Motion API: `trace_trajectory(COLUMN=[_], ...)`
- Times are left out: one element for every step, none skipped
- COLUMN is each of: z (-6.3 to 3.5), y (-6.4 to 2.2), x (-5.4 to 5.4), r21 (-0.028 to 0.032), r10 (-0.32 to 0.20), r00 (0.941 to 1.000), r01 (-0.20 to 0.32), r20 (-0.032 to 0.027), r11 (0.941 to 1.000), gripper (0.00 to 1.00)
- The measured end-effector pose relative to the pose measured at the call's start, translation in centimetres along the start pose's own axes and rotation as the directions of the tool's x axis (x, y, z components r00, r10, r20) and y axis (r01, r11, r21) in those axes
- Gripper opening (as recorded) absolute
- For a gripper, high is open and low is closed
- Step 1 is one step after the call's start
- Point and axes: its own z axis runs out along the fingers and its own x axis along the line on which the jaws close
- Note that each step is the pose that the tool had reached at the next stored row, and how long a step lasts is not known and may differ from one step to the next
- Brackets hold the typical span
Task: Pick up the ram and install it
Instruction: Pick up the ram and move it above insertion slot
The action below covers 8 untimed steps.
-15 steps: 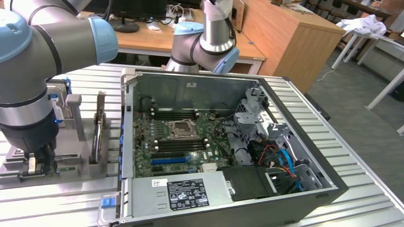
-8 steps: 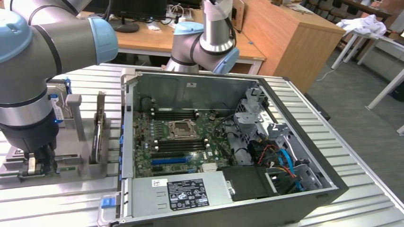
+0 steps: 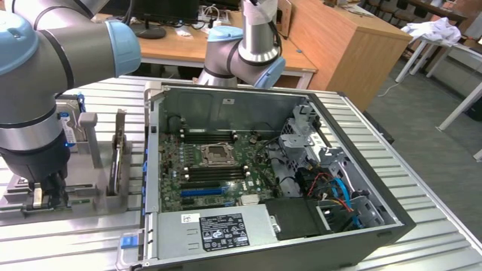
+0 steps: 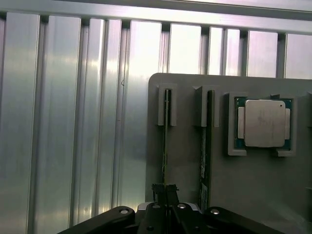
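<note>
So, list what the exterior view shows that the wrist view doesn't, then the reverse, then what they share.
Exterior view: the open computer case with its motherboard, the labelled power supply, and the arm's large joints.
Wrist view: a processor chip seated in the grey holder.
Shared: the holder on the ribbed metal table, and the gripper, which looks closed on the ram standing on edge in its slot.

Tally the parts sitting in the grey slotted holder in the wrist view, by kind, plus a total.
Green circuit-board RAM sticks, standing on edge: 2
Square silver-lidded processor chip: 1
Total: 3
</note>
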Motion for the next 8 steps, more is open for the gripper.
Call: trace_trajectory(z=[0.00,-0.03,-0.09,-0.15,-0.21,-0.27,-0.34,-0.42], y=[0.00,0.00,0.01,0.00,0.01,0.01,0.01,0.01], x=[0.00,0.00,0.00,0.00,-0.01,-0.01,-0.01,-0.01], r21=[0.0001,0.0002,-0.0001,0.0000,0.0000,0.0000,-0.0001,-0.0001], r10=[0.000,0.000,0.000,0.000,0.000,0.000,0.000,0.000], r00=[1.0000,1.0000,1.0000,1.0000,1.0000,1.0000,1.0000,1.0000], r01=[0.000,0.000,0.000,0.000,0.000,0.000,0.000,0.000], r20=[0.0001,0.0001,0.0000,0.0000,0.0000,0.0000,0.0000,0.0000], r11=[1.0000,1.0000,1.0000,1.0000,1.0000,1.0000,1.0000,1.0000], gripper=[0.12,0.12,0.12,0.12,0.12,0.12,0.12,0.12])
